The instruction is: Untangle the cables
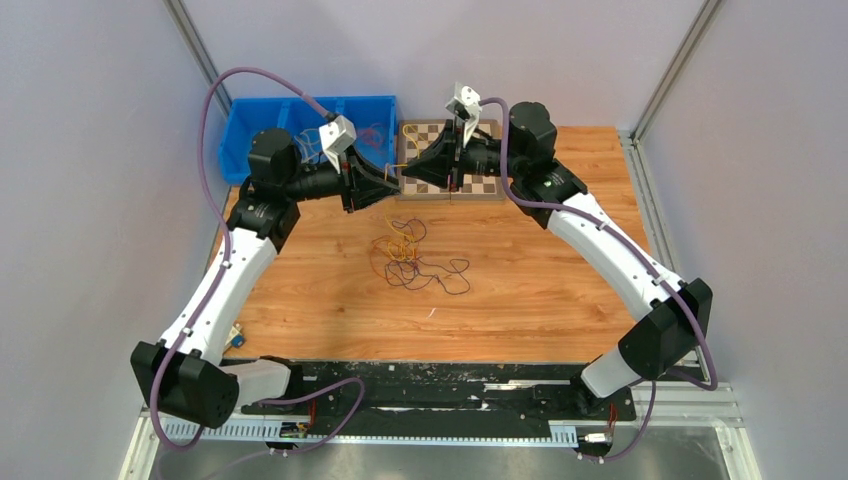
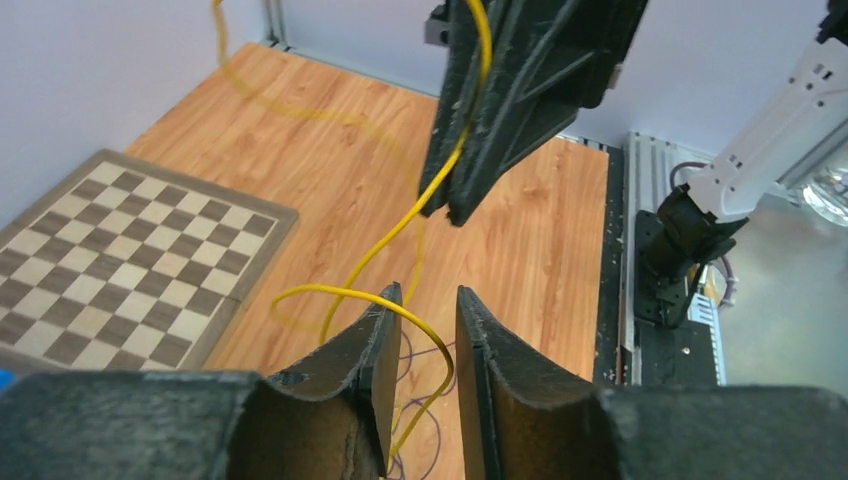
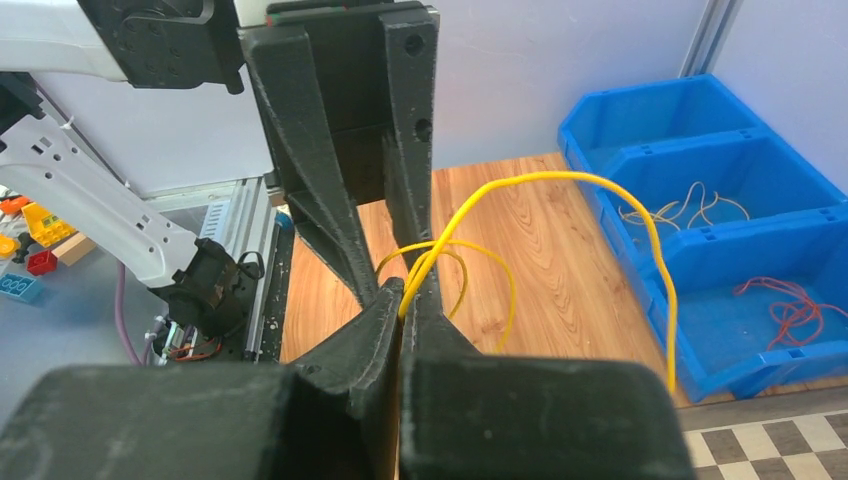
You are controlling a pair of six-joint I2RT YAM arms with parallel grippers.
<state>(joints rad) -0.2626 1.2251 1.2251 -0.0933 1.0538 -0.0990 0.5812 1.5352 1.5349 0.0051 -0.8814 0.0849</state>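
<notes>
- The right gripper (image 3: 403,300) is clenched on a thin yellow wire (image 3: 560,175), which it holds in the air above the far part of the wooden table (image 1: 540,280).
- The left gripper (image 2: 428,298) faces it tip to tip. Its jaws stand parted, and the yellow wire runs over one fingertip and down through the gap, so it lies there loose rather than pinched.
- From the right gripper's pinch the yellow wire arcs up and over towards the blue plastic bin (image 3: 700,110), while another stretch drops towards the table. Whether its lower end is free of the other wires, I cannot tell.
- The bin's compartments point to work done: a few whitish wires (image 3: 690,205) lie in one and a small heap of red wires (image 3: 790,305) in the next, each colour on its own.
- A loose knot of orange and dark purple wires (image 1: 420,262) lies mid-table, well apart from the bin and plainly unsorted.
- My judgement is that the task is partly done. Two colours are put away, the yellow one is in hand, and the orange and dark purple strands are left to pull apart.
</notes>
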